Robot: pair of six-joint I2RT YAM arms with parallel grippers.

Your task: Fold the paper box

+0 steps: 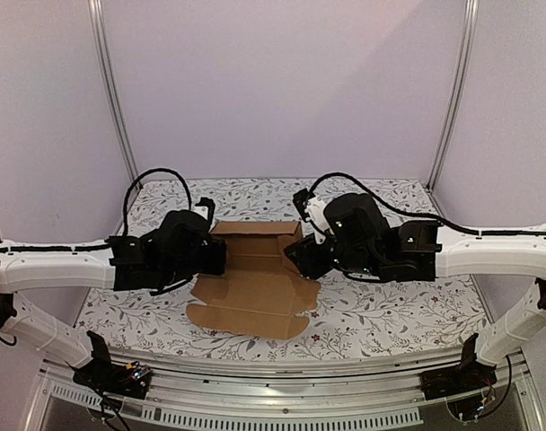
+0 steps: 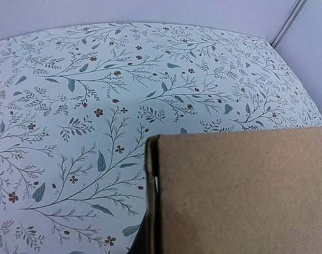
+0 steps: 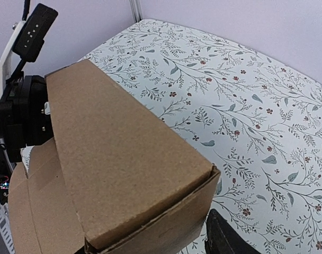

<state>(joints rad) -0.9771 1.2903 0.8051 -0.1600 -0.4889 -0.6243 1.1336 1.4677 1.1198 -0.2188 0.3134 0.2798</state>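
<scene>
Roughly mid-fold. The box (image 1: 255, 283) lies at the centre of the table (image 1: 390, 310), between the two arms. Its far part stands up as walls around a shallow trough. The near flap, with rounded corners, lies flat on the table toward the arm bases.

Step in hand, as I judge it: holding the raised walls square from both ends before the lid goes over.

Left claw (image 1: 212, 256): at the left end of the box, pressed together. The lower right of the left wrist view is filled by a cardboard wall whose edge sits right at a dark finger (image 2: 142, 241), so it looks to be pinching that end wall.

Right claw (image 1: 297, 260): at the right end, close against the raised corner. The right wrist view shows one finger (image 3: 224, 238) below the corner of the panel, and most of the rest is hidden by cardboard. It looks open, but I cannot tell exactly how far it is spread, or whether it grips or only touches.

Next move, my guess: one claw must let go and lift the near flap up and over the trough, while the other steadies the walls. Risk: the walls may spring back flat.
</scene>
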